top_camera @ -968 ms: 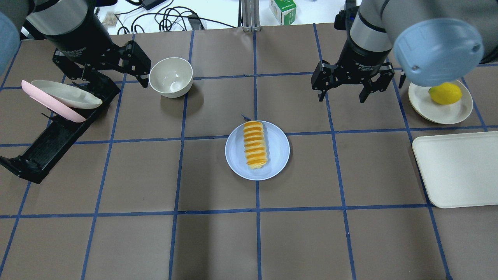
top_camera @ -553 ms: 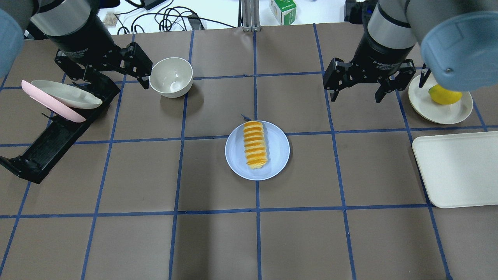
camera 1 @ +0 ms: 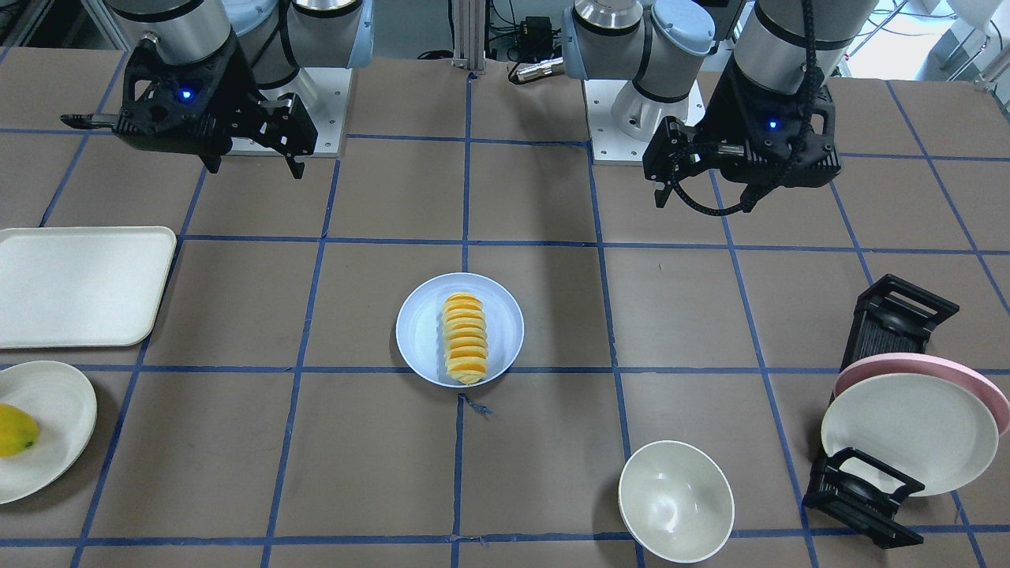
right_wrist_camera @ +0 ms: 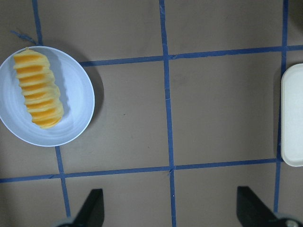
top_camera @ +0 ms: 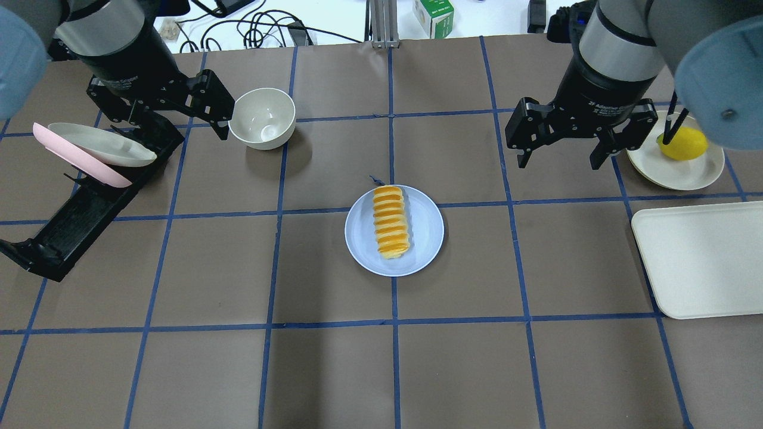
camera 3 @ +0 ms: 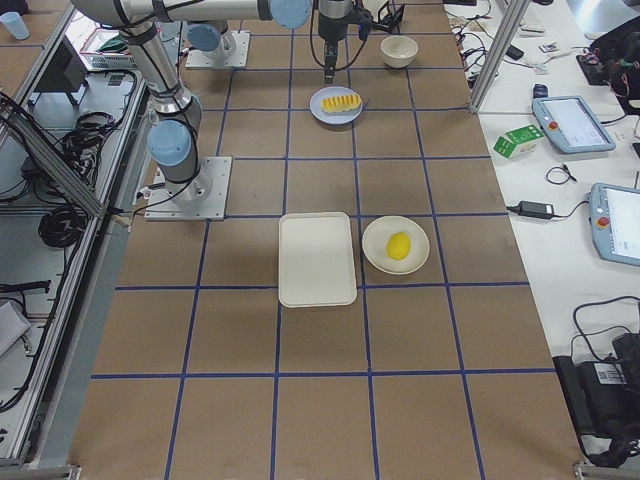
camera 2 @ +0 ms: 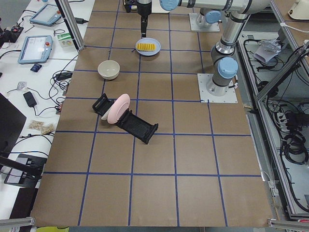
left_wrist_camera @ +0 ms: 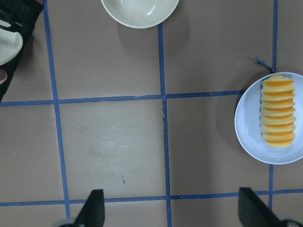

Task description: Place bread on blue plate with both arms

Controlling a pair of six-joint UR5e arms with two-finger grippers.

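The bread [top_camera: 391, 221] lies lengthwise on the blue plate [top_camera: 426, 229] at the table's middle. It also shows in the front view [camera 1: 465, 338] and in both wrist views [left_wrist_camera: 278, 111] [right_wrist_camera: 38, 90]. My left gripper [top_camera: 173, 122] is open and empty, raised at the far left beside the bowl. My right gripper [top_camera: 559, 164] is open and empty, raised at the far right, well apart from the plate. Both wrist views show the fingers [left_wrist_camera: 94, 210] [right_wrist_camera: 92, 208] spread wide with nothing between them.
A cream bowl [top_camera: 262, 117] stands by the left gripper. A black dish rack [top_camera: 83, 208] holds a pink plate and a cream plate at the left. A cream plate [top_camera: 661, 167] with a yellow fruit [top_camera: 682, 143] and a cream tray [top_camera: 703, 259] are at the right.
My right gripper has moved right and a little toward the robot's side, still open. My left gripper has shifted only slightly. The bread and blue plate have not moved.
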